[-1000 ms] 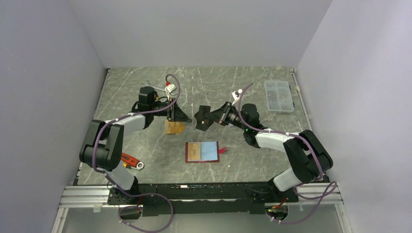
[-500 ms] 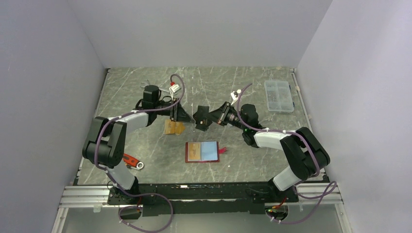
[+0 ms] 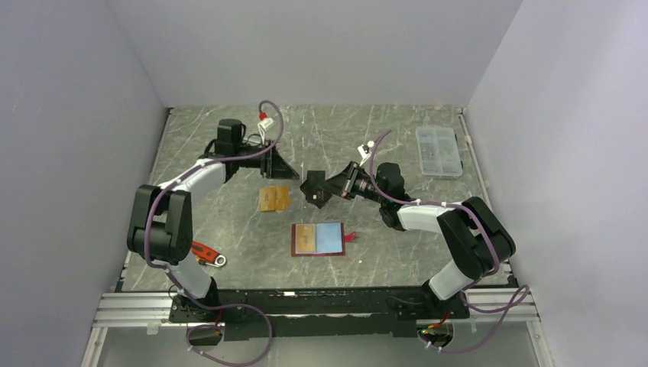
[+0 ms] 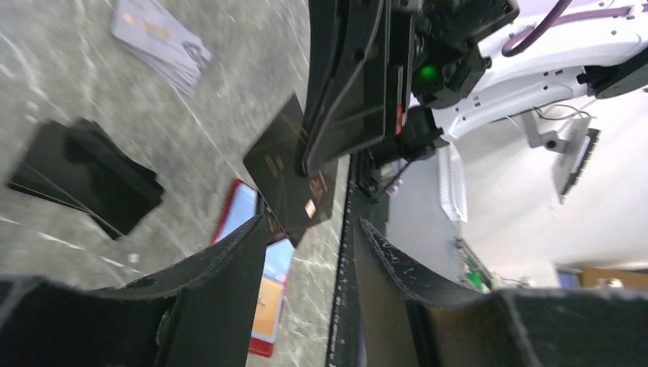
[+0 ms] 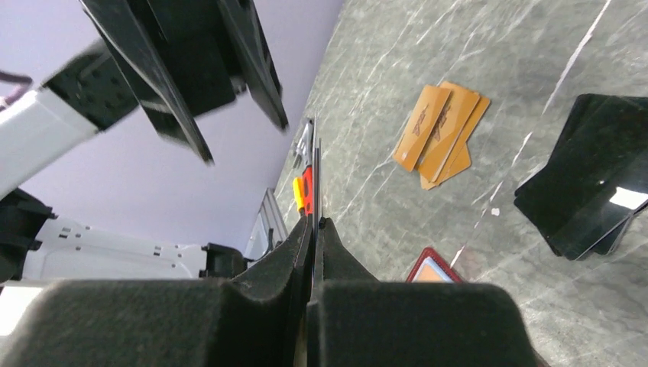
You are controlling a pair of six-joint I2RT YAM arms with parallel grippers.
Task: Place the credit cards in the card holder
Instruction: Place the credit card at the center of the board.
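**Me:** Since a moment ago my left claw (image 3: pixel 289 167) has risen a little and drawn back toward the far side. Its fingers have also spread. My right claw (image 5: pixel 315 229) has slid a little to the left.

**Partner:** So what is each one doing at present?

**Me:** The left one stands apart with nothing between its fingers, and it points right, toward the other claw. The right one is pinched tight on a single black card (image 4: pixel 279 172). It holds that card off the table (image 3: pixel 229 229), just right of my left fingertips. My right wrist camera sees the card only edge-on.

**Partner:** Where are the other cards?

**Me:** The orange ones lie fanned on the table, nearer than my left claw and touching nothing else. A black stack (image 5: pixel 588 191) lies flat to their right. A few silver-grey cards (image 4: pixel 160 42) show in my left wrist view, farther off than the black stack.

**Partner:** And the card holder?

**Me:** The card holder (image 3: pixel 319 238) lies open and flat near the middle of the table, nearer than both claws and apart from them. Its left sleeve shows orange and its right one looks pale blue.

**Partner:** Anything else there?

**Me:** A clear compartment box (image 3: pixel 439 151) sits at the far right, and a red-handled tool (image 3: pixel 206 253) lies at the near left.
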